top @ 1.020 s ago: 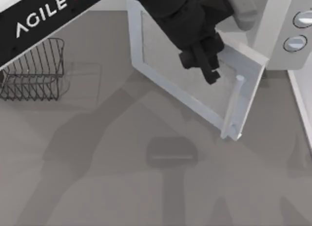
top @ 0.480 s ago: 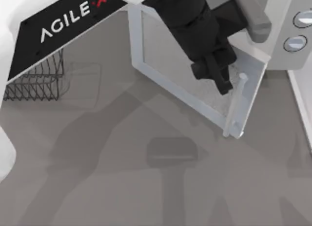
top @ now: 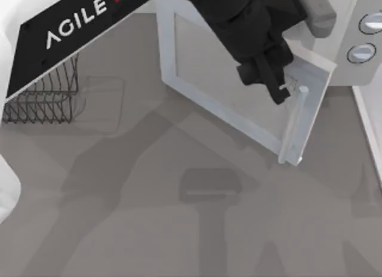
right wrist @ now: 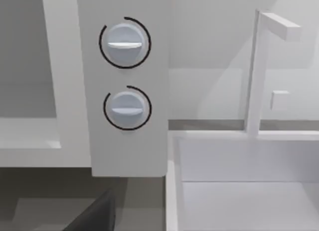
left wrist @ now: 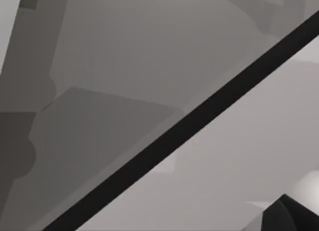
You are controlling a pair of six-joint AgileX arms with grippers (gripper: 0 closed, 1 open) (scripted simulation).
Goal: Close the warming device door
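The left gripper, upper right of the frame, is pressed against the half-open door beside its handle, for pushing it toward the microwave; jaw state cannot be told.

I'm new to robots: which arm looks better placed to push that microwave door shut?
The left. Its gripper is already at the open door, beside the handle; the right one isn't near it.

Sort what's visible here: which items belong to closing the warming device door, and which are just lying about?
Job: warming device; door, part open; bar handle; left gripper at the door by the handle.

Lying about: wire rack, table's left; white sink-like unit beside the device.
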